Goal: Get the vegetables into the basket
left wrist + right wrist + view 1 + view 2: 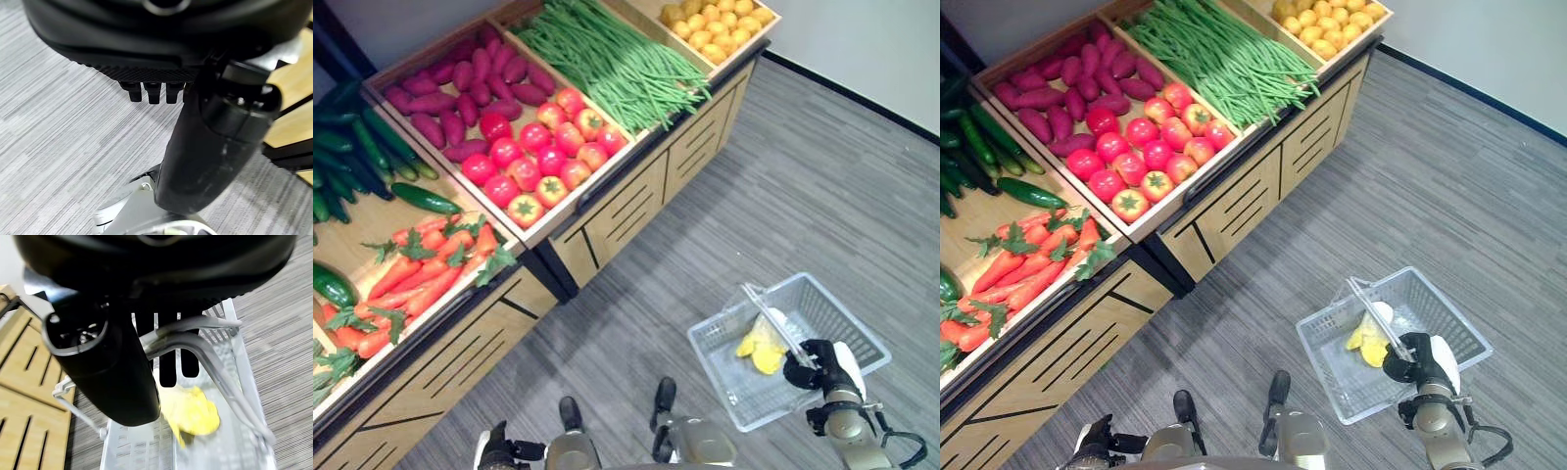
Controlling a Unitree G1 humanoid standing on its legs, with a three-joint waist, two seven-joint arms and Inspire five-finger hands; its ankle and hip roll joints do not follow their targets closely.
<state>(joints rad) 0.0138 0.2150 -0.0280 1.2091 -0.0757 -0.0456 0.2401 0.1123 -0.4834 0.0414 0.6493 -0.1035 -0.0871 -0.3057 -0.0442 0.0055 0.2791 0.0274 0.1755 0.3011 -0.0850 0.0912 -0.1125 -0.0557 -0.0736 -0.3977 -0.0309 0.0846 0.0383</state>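
Note:
My right hand (818, 364) is shut on the handle (769, 318) of a clear plastic basket (724, 377), which hangs low over the grey floor at the lower right. Yellow vegetables (759, 348) lie in the basket's bottom. In the right wrist view my fingers (166, 367) curl round the grey handle (195, 340), with the yellow pieces (193, 413) below. My left hand (499, 450) hangs at the lower left, away from the basket. Its fingers (152, 93) are relaxed and hold nothing.
A wooden display stand runs along the left and back. It holds carrots (421, 269), cucumbers (372, 147), purple sweet potatoes (460, 93), tomatoes (538, 162), green beans (607, 54) and small yellow produce (715, 24). Grey carpet (803, 196) lies between stand and basket.

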